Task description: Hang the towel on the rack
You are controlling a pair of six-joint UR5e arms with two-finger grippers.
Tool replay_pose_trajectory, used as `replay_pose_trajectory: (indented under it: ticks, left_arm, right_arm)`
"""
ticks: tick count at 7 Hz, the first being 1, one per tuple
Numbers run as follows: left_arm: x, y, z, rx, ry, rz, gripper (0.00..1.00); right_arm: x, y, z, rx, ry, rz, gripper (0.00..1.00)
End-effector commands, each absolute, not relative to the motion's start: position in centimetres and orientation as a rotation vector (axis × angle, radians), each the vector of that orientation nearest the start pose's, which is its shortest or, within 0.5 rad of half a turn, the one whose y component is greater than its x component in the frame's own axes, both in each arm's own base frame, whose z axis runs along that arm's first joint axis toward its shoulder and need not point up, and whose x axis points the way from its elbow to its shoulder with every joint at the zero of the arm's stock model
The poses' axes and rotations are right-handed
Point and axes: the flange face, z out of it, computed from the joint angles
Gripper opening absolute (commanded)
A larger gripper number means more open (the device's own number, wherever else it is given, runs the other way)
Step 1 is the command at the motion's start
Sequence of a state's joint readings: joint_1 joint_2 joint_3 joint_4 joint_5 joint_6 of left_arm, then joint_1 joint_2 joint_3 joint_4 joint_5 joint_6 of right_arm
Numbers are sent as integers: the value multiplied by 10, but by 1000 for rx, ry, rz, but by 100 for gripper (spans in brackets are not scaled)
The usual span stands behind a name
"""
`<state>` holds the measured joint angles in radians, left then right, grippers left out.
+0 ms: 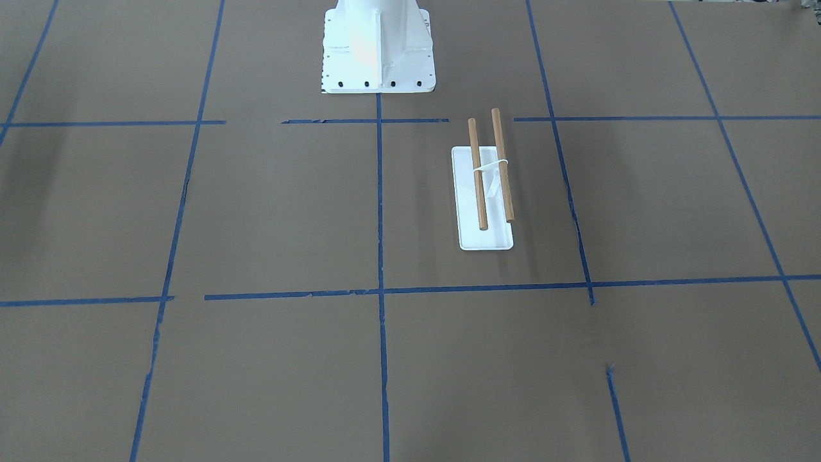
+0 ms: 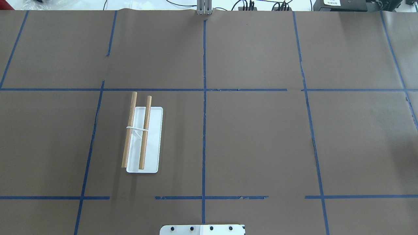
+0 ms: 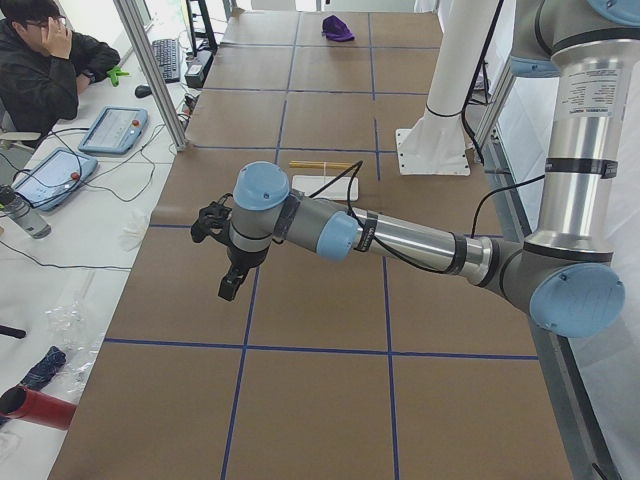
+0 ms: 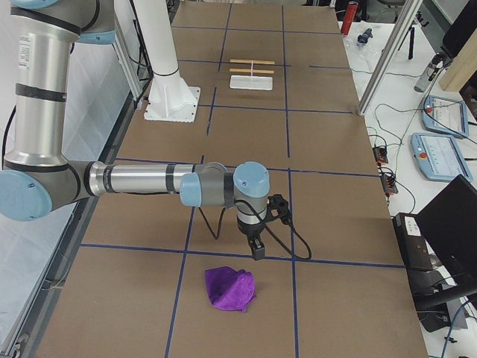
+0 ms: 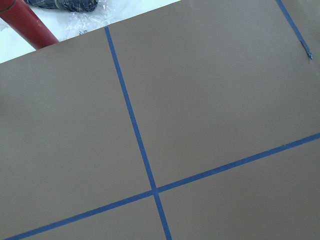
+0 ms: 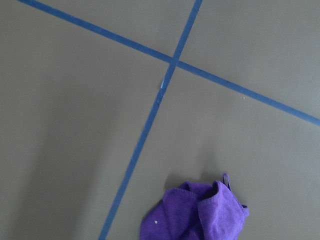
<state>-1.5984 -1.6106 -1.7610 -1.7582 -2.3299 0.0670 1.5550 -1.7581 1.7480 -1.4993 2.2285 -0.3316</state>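
Note:
The rack has a flat white base and two wooden dowels; it stands on the brown table on my left side, and also shows in the overhead view. Nothing hangs on it. The purple towel lies crumpled on the table far out on my right, also seen in the right wrist view. My right gripper hovers just above and beside the towel. My left gripper hangs over bare table far to my left. Both grippers show only in side views, so I cannot tell whether they are open or shut.
The white bolted robot pedestal stands at the table's middle back edge. An operator sits at a desk beyond the table's far side. A red cylinder lies off the table near my left arm.

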Motion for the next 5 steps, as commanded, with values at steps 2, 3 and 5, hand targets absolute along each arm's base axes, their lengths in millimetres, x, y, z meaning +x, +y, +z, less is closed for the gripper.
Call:
replay_pose_trajectory:
  ticks: [2, 3, 5]
  left_arm:
    - [-79, -517, 519, 449, 727, 201, 100]
    - [-79, -517, 519, 449, 727, 201, 100]
    - [-79, -517, 518, 452, 727, 202, 100]
  right_arm:
    - [42, -402, 745, 154, -614, -458, 86]
    - [38, -401, 752, 135, -581, -475, 79]
    - [38, -401, 753, 140, -548, -520, 0]
